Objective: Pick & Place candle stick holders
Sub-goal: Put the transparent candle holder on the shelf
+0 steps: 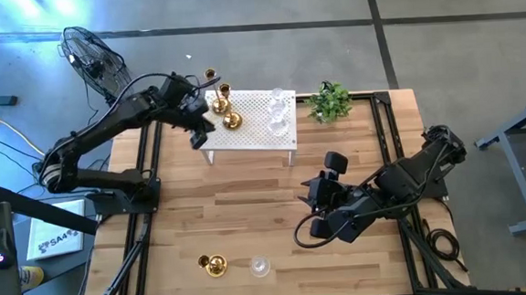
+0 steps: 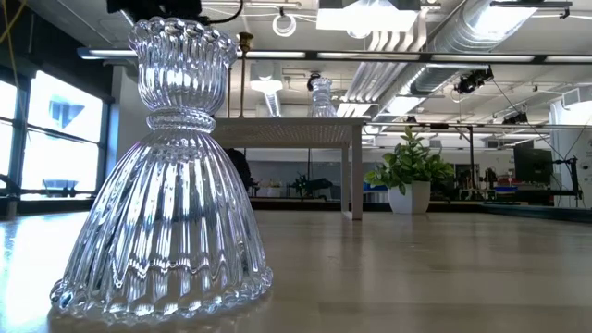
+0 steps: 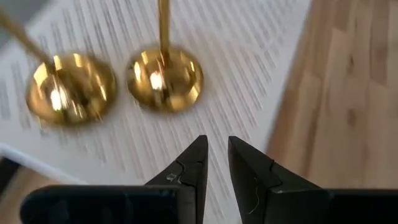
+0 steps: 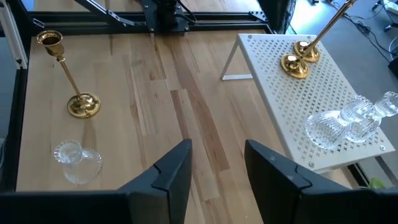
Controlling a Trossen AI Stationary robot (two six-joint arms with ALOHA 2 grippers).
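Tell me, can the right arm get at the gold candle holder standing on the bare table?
Probably yes. The right claw is open, empty, and faces the gold candle holder across bare wood, nothing between. The clear glass holder stands apart beside it.

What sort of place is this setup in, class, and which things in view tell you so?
Probably an open-plan lab or workshop: exposed silver ceiling ducts, a bare grey concrete floor, and a light wooden work table with two dark robot arms mounted on it.
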